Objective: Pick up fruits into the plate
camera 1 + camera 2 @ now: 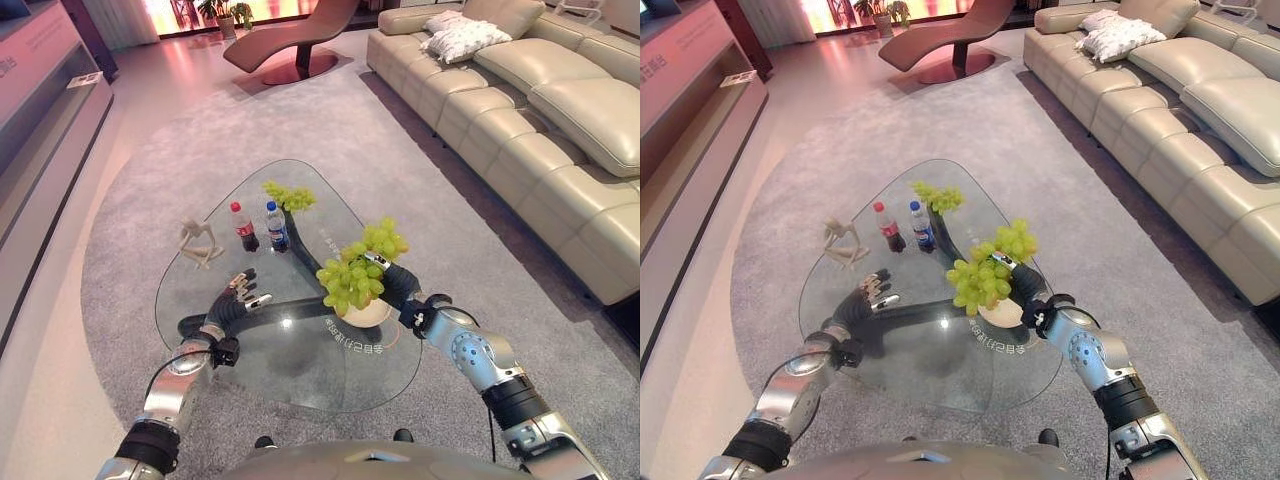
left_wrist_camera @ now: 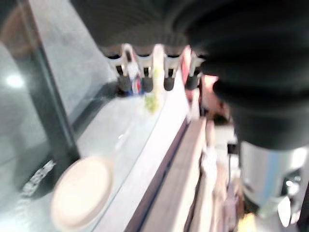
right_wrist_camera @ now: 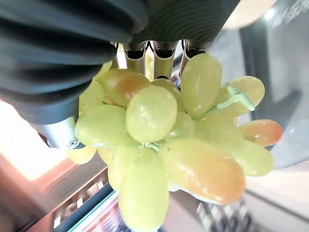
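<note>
At centre frame the right hand (image 1: 385, 275) curls its fingers round a grape bunch (image 1: 358, 270) high above the plate (image 1: 367, 313), apparently ready to lower it, while the left hand (image 1: 240, 293) hovers with fingers relaxed at centre left.

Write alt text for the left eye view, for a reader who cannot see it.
The right robot hand holds a bunch of green grapes above a pale plate on a glass coffee table. The left robot hand hovers over the glass, holding nothing. Farther back stand two small bottles, a second grape bunch and a small figurine.
</note>
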`<state>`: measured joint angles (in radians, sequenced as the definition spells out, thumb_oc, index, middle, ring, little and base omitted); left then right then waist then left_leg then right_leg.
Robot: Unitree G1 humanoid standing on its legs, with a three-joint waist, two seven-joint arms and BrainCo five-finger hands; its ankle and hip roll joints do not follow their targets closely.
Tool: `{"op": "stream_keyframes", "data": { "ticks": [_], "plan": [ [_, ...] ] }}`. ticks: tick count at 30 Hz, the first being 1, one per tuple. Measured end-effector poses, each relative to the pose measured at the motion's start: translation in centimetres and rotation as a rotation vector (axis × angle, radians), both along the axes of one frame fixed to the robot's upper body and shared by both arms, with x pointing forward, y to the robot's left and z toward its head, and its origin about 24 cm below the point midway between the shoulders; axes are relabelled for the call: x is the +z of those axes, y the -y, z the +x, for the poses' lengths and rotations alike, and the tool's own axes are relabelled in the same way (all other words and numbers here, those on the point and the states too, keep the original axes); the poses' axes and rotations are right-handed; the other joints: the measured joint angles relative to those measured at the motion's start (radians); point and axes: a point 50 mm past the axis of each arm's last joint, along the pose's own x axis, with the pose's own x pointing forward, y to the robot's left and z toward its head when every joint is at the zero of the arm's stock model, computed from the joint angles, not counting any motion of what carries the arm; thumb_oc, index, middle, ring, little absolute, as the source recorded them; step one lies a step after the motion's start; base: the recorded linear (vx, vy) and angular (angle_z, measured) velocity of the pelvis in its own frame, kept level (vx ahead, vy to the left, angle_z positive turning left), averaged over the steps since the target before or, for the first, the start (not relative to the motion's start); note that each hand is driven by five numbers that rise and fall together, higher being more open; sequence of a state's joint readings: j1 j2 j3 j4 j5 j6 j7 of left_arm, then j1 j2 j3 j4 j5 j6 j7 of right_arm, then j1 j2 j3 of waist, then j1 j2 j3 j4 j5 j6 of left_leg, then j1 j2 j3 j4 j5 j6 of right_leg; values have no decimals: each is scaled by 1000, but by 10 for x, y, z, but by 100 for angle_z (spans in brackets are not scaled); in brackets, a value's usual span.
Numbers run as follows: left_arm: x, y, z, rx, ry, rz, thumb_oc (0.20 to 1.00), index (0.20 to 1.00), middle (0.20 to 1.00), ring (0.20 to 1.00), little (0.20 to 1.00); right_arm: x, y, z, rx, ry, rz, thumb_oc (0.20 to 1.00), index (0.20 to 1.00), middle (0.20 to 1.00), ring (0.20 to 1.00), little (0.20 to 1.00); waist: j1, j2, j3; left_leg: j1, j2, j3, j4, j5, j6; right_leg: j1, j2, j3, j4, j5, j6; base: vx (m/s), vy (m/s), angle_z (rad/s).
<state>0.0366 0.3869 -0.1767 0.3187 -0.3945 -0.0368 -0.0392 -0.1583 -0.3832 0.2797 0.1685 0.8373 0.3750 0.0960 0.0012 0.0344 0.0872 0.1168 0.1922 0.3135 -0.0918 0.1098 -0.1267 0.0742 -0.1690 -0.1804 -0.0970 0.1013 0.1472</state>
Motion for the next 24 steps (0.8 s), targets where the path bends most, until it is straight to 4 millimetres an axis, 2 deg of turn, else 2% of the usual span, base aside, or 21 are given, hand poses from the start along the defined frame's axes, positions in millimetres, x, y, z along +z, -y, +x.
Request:
{"op": "stream_keyframes", "data": {
  "ticks": [4,7,11,14,15,18,22,24],
  "plan": [
    [-22,-11,-9,117,-90,27,1000,1000,1000,1000,1000,-16,20,0,-5,-38,-163,200,200,200,200,200,2,-9,23,-49,-1,-22,2,11,1,-34,0,-19,0,3,2,-168,-16,12],
    [-39,-17,-9,205,-165,53,1000,1000,1000,1000,1000,-16,45,18,-26,-44,-344,200,200,200,200,200,19,-18,77,-100,0,-34,3,34,2,-77,4,-24,5,18,-8,-244,-41,8],
    [-53,-17,-7,259,-237,90,1000,1000,1000,1000,1000,4,78,48,-100,-14,-529,200,200,200,200,200,47,-24,161,-155,0,-54,3,53,7,-119,6,-37,5,32,-14,-88,-63,12],
    [-58,-18,-7,278,-271,123,1000,1000,1000,1000,1000,9,93,58,-134,-13,-635,200,200,200,200,200,63,-31,197,-168,0,-74,3,57,7,-120,6,-55,5,32,-14,-28,-55,17],
    [-62,-21,-13,282,-292,148,1000,1000,1000,1000,1000,12,98,62,-146,0,-676,200,200,200,200,200,83,-31,219,-175,-1,-79,3,57,7,-122,5,-61,5,32,-14,-49,-50,12],
    [-61,-29,-11,274,-295,197,1000,1000,1000,1000,1000,20,112,71,-180,0,-763,200,200,200,200,200,103,-29,262,-221,-4,-108,4,67,9,-148,4,-82,6,32,-14,-68,-16,25],
    [-57,-36,-7,281,-272,218,1000,1000,1000,1000,1000,44,134,84,-242,37,-903,200,200,200,200,200,135,-7,351,-253,-12,-133,20,70,11,-158,-4,-104,12,32,-15,-49,24,18],
    [-57,-39,-8,287,-271,225,1000,1000,1000,1000,1000,58,137,91,-260,87,-949,200,200,200,200,200,141,8,385,-262,-17,-139,26,69,12,-160,-9,-109,13,32,-15,-19,13,10]
  ]
}}
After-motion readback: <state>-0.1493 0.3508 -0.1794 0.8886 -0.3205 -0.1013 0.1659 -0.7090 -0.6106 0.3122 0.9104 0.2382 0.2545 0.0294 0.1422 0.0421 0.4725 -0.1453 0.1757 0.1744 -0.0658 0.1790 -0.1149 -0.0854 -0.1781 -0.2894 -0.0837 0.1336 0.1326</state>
